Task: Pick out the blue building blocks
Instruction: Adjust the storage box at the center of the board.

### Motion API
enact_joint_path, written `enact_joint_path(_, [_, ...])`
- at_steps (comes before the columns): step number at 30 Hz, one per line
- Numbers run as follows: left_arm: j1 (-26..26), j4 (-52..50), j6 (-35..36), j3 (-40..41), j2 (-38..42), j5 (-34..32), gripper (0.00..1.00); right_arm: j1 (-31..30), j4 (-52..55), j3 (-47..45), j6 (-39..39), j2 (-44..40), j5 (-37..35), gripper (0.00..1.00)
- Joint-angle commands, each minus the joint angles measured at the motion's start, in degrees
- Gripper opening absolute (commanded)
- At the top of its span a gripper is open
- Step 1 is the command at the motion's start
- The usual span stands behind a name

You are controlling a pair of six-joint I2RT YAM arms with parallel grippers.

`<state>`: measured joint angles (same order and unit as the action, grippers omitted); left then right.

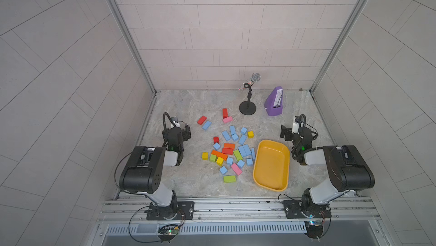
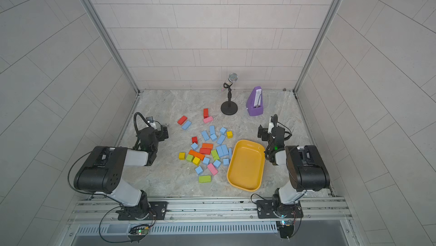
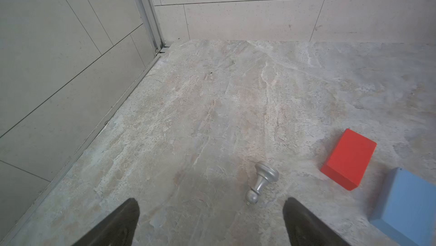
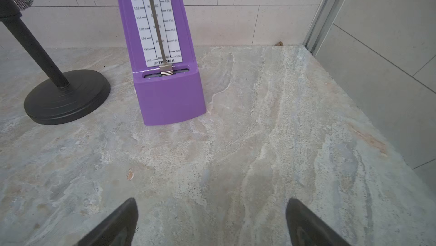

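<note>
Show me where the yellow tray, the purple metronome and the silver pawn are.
yellow tray (image 1: 271, 162): in a top view, on its bare inner floor.
purple metronome (image 4: 169, 96): right wrist view, on its front base.
silver pawn (image 3: 262, 182): left wrist view, on its stem.

Both arms look identical, left arm (image 1: 141, 169) and right arm (image 1: 349, 169): chunky matte-black joint housings with light grey shells between them; thin black cables loop around the black base plates (image 1: 184, 209), which carry silver screws; a ribbed black hose (image 1: 164, 121) arcs over each wrist; a tiny green LED (image 1: 173, 148) glows on the forearm; the left gripper (image 3: 211, 201) has dark, tapered wedge fingers (image 3: 118, 226).
</note>
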<state>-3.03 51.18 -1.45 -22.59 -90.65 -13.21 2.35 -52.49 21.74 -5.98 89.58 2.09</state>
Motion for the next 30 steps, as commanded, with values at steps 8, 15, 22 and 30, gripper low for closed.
enact_joint_path(8, [0.1, 0.9, 0.4, -0.4, 0.0, 0.4, 1.00, -0.2, -0.9, -0.3, 1.1, 0.1, -0.7, 0.99])
enact_joint_path(15, [0.1, 0.9, 0.4, -0.4, 0.0, 0.4, 1.00, -0.2, -0.9, -0.3, 1.1, 0.0, -0.6, 1.00])
enact_joint_path(22, [0.1, 0.7, 0.7, -0.4, 0.1, 1.3, 1.00, -0.2, -0.9, -0.2, 1.1, 0.0, -0.6, 0.99])
enact_joint_path(30, [0.1, 0.8, 1.0, -0.2, 0.3, 2.5, 1.00, -0.2, -1.8, -1.0, -0.4, -0.9, -4.4, 0.99])
